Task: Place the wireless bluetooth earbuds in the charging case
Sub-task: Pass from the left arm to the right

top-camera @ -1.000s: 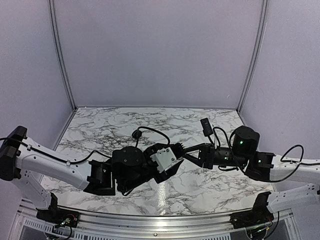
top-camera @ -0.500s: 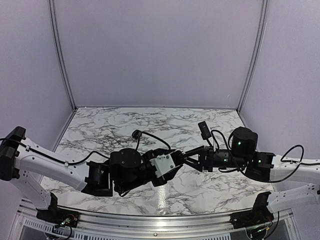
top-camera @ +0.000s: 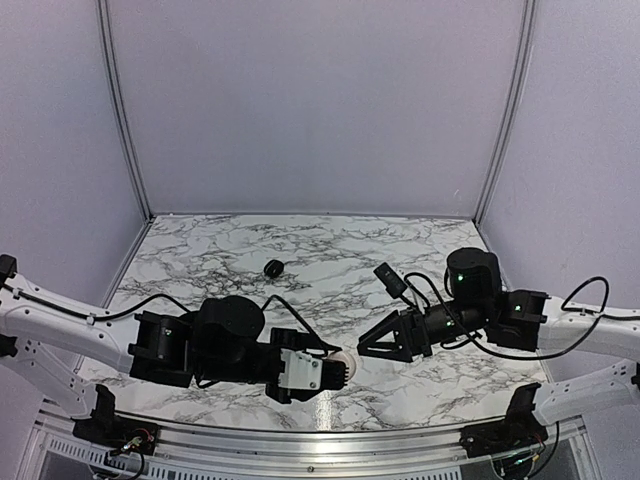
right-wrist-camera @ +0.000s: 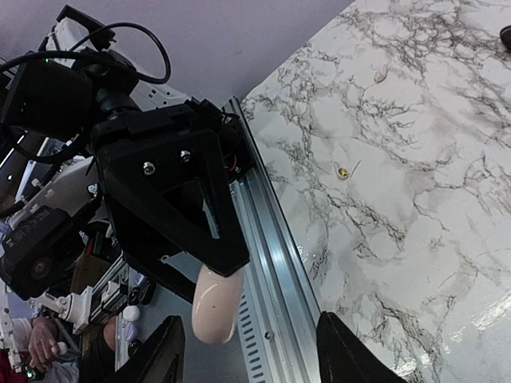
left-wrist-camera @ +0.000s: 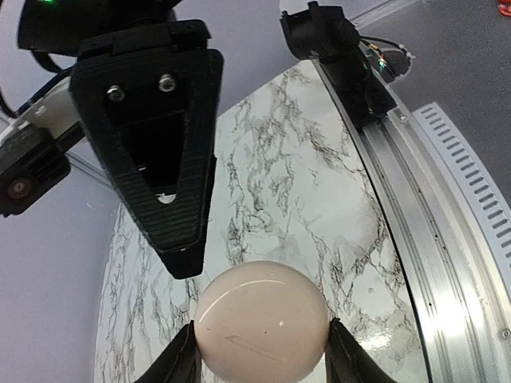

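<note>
The charging case (left-wrist-camera: 262,319), a cream-white rounded pebble with its lid down, sits between the two black fingers of my left gripper (left-wrist-camera: 262,361), which is shut on it. In the top view the charging case (top-camera: 343,367) hangs over the front part of the table, at the tip of the left gripper (top-camera: 338,368). My right gripper (top-camera: 364,350) points at it from the right, a short gap away, open and empty. From the right wrist, the case (right-wrist-camera: 215,307) shows edge-on beyond my open right gripper (right-wrist-camera: 251,361). No earbuds are in view.
A small black round object (top-camera: 272,268) lies on the marble table (top-camera: 340,250) at the back left of centre. The metal rail (right-wrist-camera: 271,271) runs along the near edge. Two tiny pale specks (right-wrist-camera: 343,171) lie on the marble.
The right gripper has opened. The left arm has pulled the case down toward the near edge, so the two grippers have come apart.
</note>
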